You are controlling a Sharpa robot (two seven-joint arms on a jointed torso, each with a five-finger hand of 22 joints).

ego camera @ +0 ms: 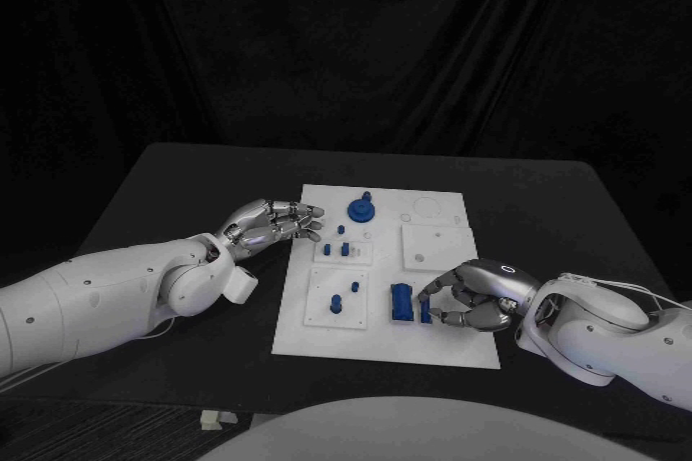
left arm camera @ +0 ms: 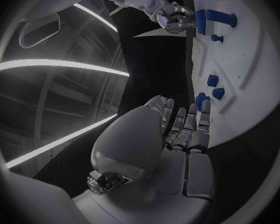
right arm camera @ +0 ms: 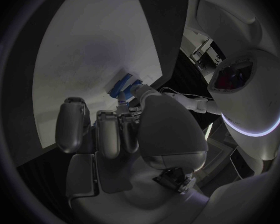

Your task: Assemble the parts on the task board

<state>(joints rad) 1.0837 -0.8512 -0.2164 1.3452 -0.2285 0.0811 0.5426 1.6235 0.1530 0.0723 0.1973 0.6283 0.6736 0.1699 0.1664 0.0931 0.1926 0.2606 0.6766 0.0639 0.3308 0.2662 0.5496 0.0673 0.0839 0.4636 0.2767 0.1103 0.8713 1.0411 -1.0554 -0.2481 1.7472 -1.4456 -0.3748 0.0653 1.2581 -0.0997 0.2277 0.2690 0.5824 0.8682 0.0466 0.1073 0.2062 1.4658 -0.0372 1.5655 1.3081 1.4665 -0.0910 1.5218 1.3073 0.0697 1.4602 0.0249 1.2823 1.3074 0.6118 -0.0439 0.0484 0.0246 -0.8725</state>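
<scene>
White board (ego camera: 387, 347) lies mid-table. Left hand (ego camera: 267, 225) at the board's left edge, fingers extended, holding nothing visible. Right hand (ego camera: 473, 295) at the right edge, fingers closed at a small blue block (ego camera: 400, 303), a larger piece in plain view to its left

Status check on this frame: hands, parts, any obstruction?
Left hand open, at task board left edge. Right hand touching blue part, grip unclear. Nothing in the way.
</scene>
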